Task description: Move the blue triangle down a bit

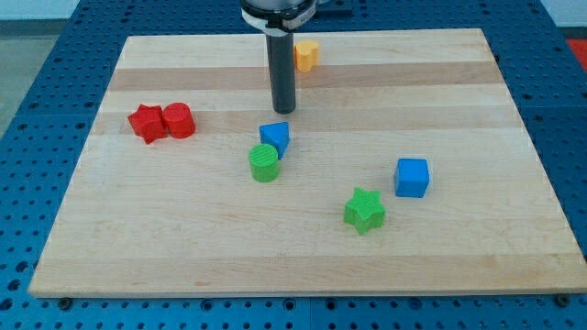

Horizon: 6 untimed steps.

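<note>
The green star [364, 210] lay nearest the view's bottom. The blue triangle [275, 137] sat mid-board, touching the green cylinder [263, 163] below it. The bare tip [282, 110], holding nothing, stood just beyond; a short, centred push seemed wisest.

My tip [282, 111] sits just beyond the blue triangle [275, 137], which touches the green cylinder [264, 163].
</note>
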Each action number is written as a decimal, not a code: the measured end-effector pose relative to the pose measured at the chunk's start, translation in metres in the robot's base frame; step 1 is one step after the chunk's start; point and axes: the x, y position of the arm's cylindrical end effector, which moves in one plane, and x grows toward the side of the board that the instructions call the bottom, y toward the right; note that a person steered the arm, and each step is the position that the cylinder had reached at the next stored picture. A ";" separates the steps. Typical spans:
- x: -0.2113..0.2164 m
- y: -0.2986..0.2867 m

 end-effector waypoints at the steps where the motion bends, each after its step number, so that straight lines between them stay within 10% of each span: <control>1: 0.000 0.000; 6: 0.053 0.012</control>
